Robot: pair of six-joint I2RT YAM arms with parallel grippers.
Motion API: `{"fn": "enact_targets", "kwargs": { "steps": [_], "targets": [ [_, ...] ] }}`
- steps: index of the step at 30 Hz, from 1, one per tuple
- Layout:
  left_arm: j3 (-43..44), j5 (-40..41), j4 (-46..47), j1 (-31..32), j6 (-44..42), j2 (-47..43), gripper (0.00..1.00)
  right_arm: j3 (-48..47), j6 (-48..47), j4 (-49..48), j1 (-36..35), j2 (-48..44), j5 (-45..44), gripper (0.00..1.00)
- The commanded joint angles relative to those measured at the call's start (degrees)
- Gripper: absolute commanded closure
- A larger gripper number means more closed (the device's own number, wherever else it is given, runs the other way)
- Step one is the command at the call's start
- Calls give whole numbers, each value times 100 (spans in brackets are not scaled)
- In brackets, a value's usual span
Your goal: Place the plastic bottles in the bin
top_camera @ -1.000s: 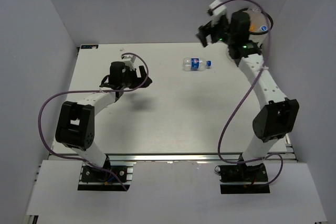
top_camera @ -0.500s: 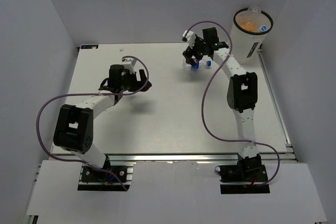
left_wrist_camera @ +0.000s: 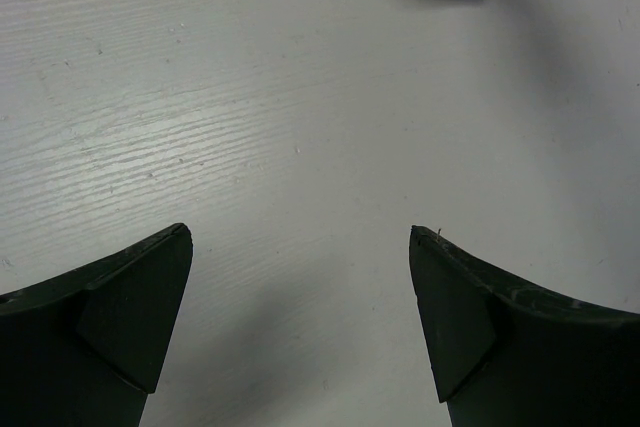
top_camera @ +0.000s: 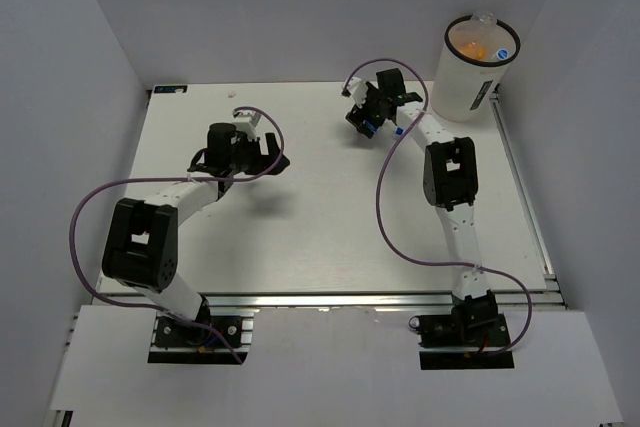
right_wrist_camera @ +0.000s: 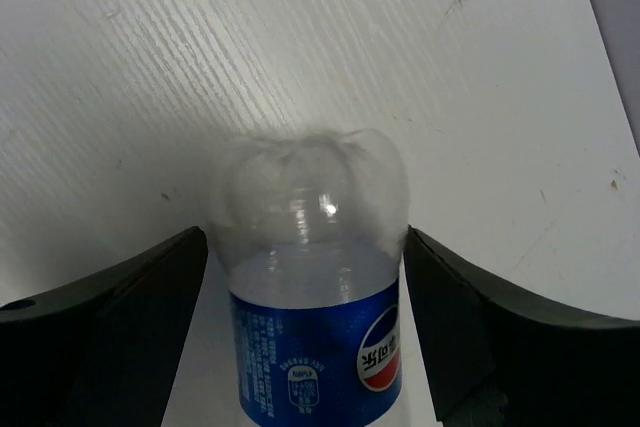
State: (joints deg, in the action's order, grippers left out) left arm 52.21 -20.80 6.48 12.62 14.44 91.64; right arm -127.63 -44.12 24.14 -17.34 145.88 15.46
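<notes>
Our right tool stands spread, its two dark fingers flanking the clear plastic bottle with the blue label, one on each side of its body and close against it. We cannot tell whether they press yet, and the bottle's wall shows no squeeze. The bottle lies on its side on the white bench, base pointing away from the wrist camera, so the fingers straddle the body across its width (a sensible hold for a round thing that could roll). From above, the right arm is stretched far across the bench, the tool low over the bottle, of which only a bit of blue shows beside it.

Near it, at the far right corner, stands the tall white cylindrical bin with the thin black rim. Inside we make out an orange bottle and a blue cap, so we judge this the only bottle out on the bench.

Our left tool is spread too, over bare bench, holding nothing, well apart on the left, where it is out of the right arm's path. The next move, we judge, is to close on the body and carry it to the bin
</notes>
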Motion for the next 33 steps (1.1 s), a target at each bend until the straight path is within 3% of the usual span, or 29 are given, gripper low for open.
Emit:
{"fn": "enact_targets", "kwargs": {
  "steps": [1,3,4,5,6,14,18,20,25,29,33],
  "targets": [
    [53,-47,46,-32,-55,47,2,-121,-45,-85,3,-33,-386,17],
    [97,-38,11,-32,-46,117,2,-78,61,-207,12,-209,-465,28],
    [97,-38,20,-32,-37,135,2,70,148,-434,12,-314,-509,50],
    [123,-30,11,-32,-29,161,2,168,227,-602,12,-419,-588,59],
    [141,-21,2,-40,-29,205,2,256,307,-751,20,-699,-649,63],
    [185,-12,-32,-49,15,346,2,1038,1623,-1885,257,-2677,175,67],
    [123,14,-24,-49,24,311,2,1381,3544,-3078,932,-3583,-112,66],
    [114,23,-15,-49,15,250,2,1591,4023,-3415,1214,-3820,-402,68],
    [35,102,-42,-49,15,136,2,1452,4877,-3820,2181,-3709,-1448,68],
    [44,225,-129,-49,15,100,2,706,5045,-3504,2489,-3190,-1853,68],
    [53,243,-182,-41,7,100,2,530,5202,-3960,2622,-2786,-2188,67]
  ]
}}
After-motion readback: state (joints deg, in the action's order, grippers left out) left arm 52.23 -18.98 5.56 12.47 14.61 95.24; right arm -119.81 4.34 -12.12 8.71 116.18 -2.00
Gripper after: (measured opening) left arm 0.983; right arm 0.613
